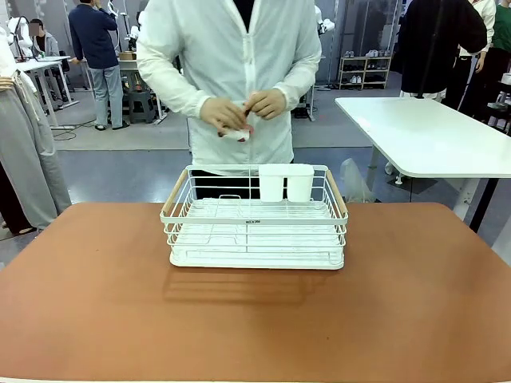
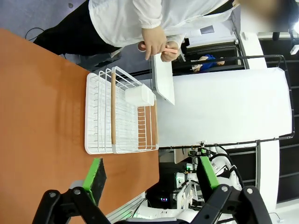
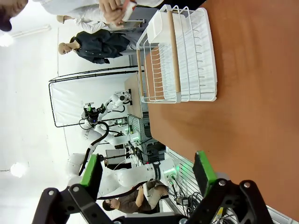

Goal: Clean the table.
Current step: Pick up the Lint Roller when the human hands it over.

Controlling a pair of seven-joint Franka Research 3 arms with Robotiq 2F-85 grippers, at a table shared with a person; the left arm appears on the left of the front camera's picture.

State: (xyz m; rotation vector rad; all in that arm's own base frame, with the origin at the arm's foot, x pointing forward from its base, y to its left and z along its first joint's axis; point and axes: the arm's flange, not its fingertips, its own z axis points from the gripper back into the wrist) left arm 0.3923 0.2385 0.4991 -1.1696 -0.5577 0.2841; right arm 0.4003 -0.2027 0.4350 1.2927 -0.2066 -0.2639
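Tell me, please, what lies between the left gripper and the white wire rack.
Bare table: in the left wrist view, nothing sits between the open left gripper and the rack.

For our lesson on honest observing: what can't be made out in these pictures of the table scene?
Front view: the small pink-white thing in the person's hands; fingers cover it.
Front view: inside the white holder in the rack; its walls hide it.
Front view: the rack's label; too small to read.
Front view: the table; near corners cut off by the picture's edges.
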